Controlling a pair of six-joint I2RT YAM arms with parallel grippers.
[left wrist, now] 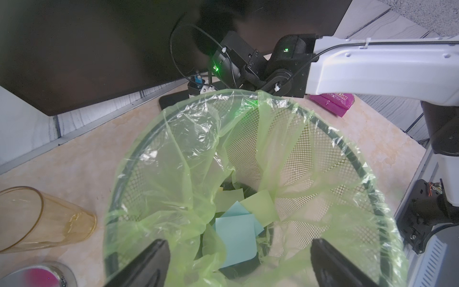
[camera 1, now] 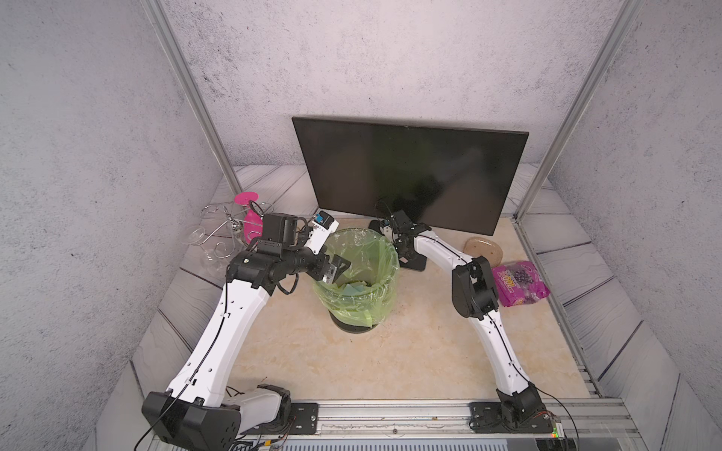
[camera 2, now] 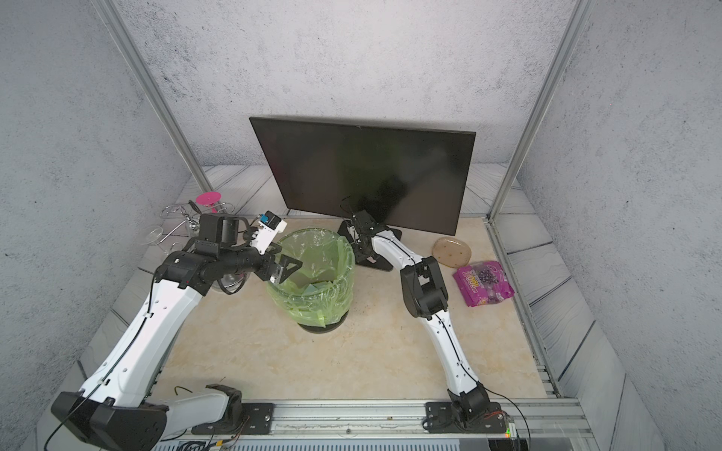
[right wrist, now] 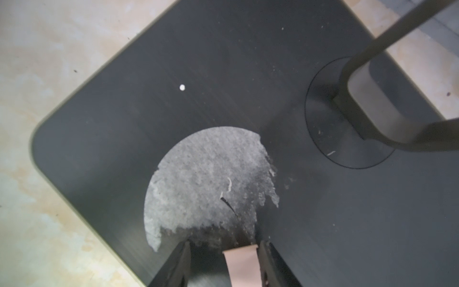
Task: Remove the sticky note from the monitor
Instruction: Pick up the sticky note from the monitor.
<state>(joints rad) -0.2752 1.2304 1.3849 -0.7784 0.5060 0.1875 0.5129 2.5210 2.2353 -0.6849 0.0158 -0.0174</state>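
Black monitor (camera 1: pixel 410 172) is standing at the back of the beige stone-look table (camera 1: pixel 390 363), base (right wrist: pixel 173 74) partly hiding behind the R arm (camera 1: pixel 441 250). R gripper (right wrist: pixel 224 243) is hanging low over the base, jaws apart, a pale strip (right wrist: pixel 242 263) lying against one finger (right wrist: pixel 268 263) – can't tell what. L gripper (left wrist: pixel 241 242) is hanging wide open over 1 green-lined bin (camera 1: pixel 385 250); approx 4 notes (left wrist: pixel 236 238) are lying inside, 2 blue, 2 yellowish. Grey speckled walls (camera 1: pixel 351 58) on 3 sides.

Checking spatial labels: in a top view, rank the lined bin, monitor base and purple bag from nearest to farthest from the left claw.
1. Lined bin: directly under the left claw.
2. Monitor base: behind the bin, mid-table.
3. Purple bag: far right side.
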